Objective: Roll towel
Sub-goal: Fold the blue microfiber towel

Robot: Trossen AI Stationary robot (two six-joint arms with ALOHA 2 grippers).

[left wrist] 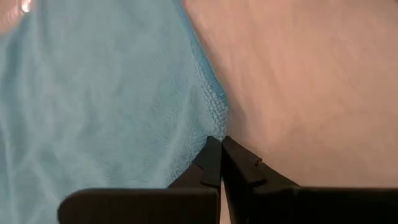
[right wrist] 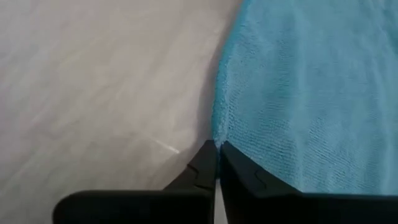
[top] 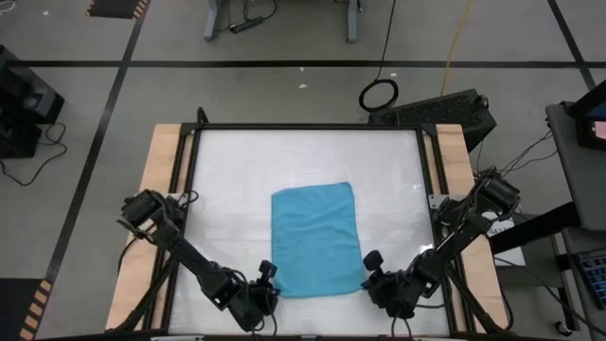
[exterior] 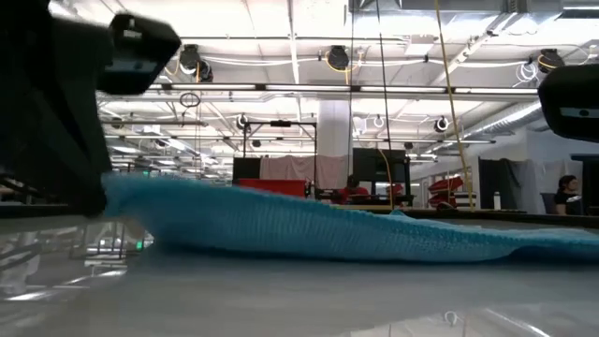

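From above: white tabletop point(top: 237, 170) inside a black frame, wooden strips along both sides. Turquoise towel point(top: 315, 239), flat, rectangular, long axis running from the near edge toward the far edge, lies at centre, nearer the near edge. Left gripper point(top: 268, 277) sits at the towel's near left corner; right gripper point(top: 370, 268) at its near right corner. Beyond the tabletop: a black case and a coiled cable ring point(top: 379, 94) on the floor; nothing lies between the arms and the cloth.

At table height: towel point(exterior: 309, 229) is lifted at one end beside a dark arm, sloping down to the tabletop at the other; a hall with ceiling lamps and distant people behind it. This lift is not evident from above.

Left wrist: fingers point(left wrist: 211, 162) closed, tips pinching the towel's point(left wrist: 106, 106) edge at the corner.

Right wrist: fingers point(right wrist: 205, 165) closed, tips meeting at the hem of the towel point(right wrist: 311, 93); whether cloth is caught between them cannot be told.
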